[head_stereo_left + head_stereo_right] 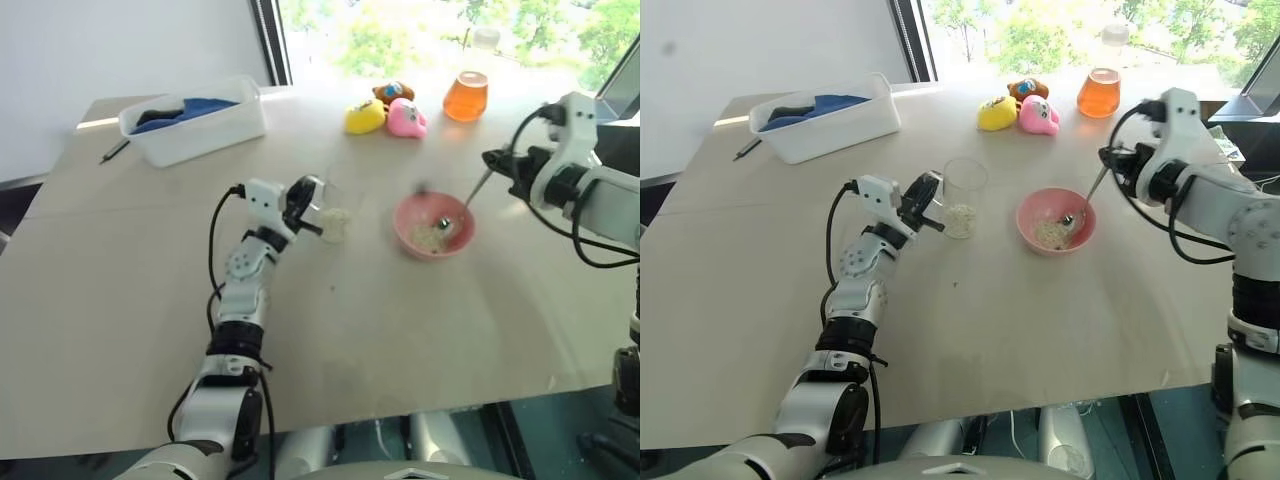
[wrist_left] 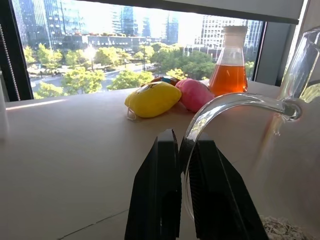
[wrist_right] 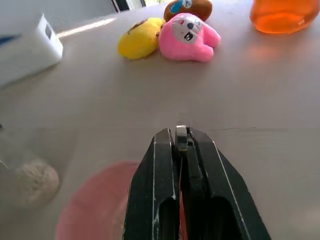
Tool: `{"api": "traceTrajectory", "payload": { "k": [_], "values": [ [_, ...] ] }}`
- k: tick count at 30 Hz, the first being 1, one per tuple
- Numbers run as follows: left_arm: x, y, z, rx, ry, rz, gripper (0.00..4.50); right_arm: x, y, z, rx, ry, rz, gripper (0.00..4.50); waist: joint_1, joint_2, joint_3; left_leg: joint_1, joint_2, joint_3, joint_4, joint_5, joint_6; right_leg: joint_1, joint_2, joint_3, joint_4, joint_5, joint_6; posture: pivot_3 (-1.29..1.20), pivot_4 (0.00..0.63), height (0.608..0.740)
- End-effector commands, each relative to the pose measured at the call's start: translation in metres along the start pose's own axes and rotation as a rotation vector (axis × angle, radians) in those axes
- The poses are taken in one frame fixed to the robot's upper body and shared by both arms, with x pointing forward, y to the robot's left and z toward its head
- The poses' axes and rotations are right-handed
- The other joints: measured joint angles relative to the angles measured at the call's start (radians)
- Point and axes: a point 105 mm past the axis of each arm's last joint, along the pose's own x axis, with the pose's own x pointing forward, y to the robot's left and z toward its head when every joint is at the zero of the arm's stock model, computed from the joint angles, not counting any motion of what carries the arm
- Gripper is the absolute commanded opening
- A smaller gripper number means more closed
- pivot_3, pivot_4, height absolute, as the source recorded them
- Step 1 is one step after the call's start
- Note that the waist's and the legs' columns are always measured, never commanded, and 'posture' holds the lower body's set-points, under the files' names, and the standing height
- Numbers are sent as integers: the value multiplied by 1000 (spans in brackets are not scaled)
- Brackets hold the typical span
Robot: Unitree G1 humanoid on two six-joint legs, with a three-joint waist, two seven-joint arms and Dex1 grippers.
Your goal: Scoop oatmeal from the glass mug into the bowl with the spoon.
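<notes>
**Spoon tip resting in the pink bowl, mug held by its handle**

Nearest to us, our left tool (image 2: 182, 165) has its two black fingers pressed together on the clear curved handle of the glass mug (image 1: 964, 195). The mug stands upright on the pale worktop (image 1: 1020, 330), and a small heap of oatmeal (image 1: 960, 217) lies in its bottom.

Just to the right of the mug, and apart from it, sits the pink bowl (image 1: 1056, 220). A patch of the same cream-coloured flakes lies inside it. The oval end of the spoon (image 1: 1088, 198) is down in the bowl among the flakes, and its thin handle slants up and to the right into our right tool (image 3: 181, 145), whose fingers are clamped tight on the metal handle end.

Farther back, on the left, a white rectangular plastic bin (image 1: 830, 125) holds something dark blue, and a dark pen (image 1: 747, 149) lies on the worktop just beside its left end.

At the far edge by the window lie three soft toys close together: a yellow one (image 1: 997, 113), a pink one (image 1: 1040, 115) with a cartoon face, and a brown one (image 1: 1027, 89) behind them. To their right stands a clear flask of orange liquid (image 1: 1099, 92).

We can read no writing, label or brand on any of these things.
</notes>
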Motion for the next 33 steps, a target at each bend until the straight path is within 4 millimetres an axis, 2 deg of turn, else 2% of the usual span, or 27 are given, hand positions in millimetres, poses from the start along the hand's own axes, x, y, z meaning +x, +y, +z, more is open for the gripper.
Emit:
{"api": "traceTrajectory", "payload": {
  "k": [1, 5, 7, 9, 14, 17, 20, 24, 27, 33],
  "values": [
    [-1, 1, 12, 21, -48, 7, 311, -6, 33, 29, -303, -104, 101, 0, 1, 0, 0, 0, 0, 0, 0, 0, 0, 0, 0, 0, 0, 0, 0, 0, 150, 740],
    [-1, 0, 12, 23, -48, 8, 311, -7, 43, 36, -435, -130, 138, 0, 6, -1, 0, 0, 0, 0, 0, 0, 0, 0, 0, 0, 0, 0, 0, 0, 150, 740],
    [-1, 0, 13, 24, -49, 8, 311, -7, 44, 38, -426, -137, 146, 0, 7, -1, 0, 0, 0, 0, 1, 0, 0, 0, 0, 0, 0, 0, 0, 0, 150, 740],
    [-1, 0, 13, 25, -49, 8, 311, -6, 41, 39, -339, -147, 149, 0, 7, -1, 0, 0, 0, 0, 1, 0, 0, 0, 0, 0, -1, 0, 0, 0, 150, 740],
    [-1, 0, 12, 27, -45, 6, 311, -6, 2, 53, 43, -226, 72, 0, 8, -1, -1, 0, 0, 0, 1, 0, 0, 0, 0, 0, 0, 0, 0, 0, 150, 740],
    [-3, 0, 11, 27, -39, 6, 311, -7, -2, 67, 199, -296, 82, 0, 7, -1, -1, 0, -1, 0, 1, 0, 0, 0, 0, 0, 0, 0, 0, 0, 150, 740],
    [-4, 0, 9, 28, -33, 6, 311, -8, 6, 83, 344, -364, 139, 0, -1, -1, -1, 0, 0, 0, 1, 0, 0, -1, 0, 1, 0, 0, 0, 0, 150, 740],
    [-4, -1, 9, 31, -29, 6, 311, -8, 31, 99, 486, -400, 278, 0, -2, -1, -1, 0, 0, 0, 1, 0, 0, -1, 0, 1, 1, 0, 0, 0, 150, 740],
    [-4, -2, 7, 29, -24, 8, 311, 1, 52, 90, 490, -353, 336, 0, -1, -1, -1, 0, 0, 0, 1, 0, 0, -1, 0, 1, 1, 0, 0, 0, 150, 740],
    [-6, -2, 7, -3, -24, 10, 311, 19, 80, 73, 460, -278, 368, 0, -3, 0, -1, 0, 0, 0, 1, 0, 0, -1, 0, 1, 1, 0, 0, 0, 150, 740]
  ]
}}
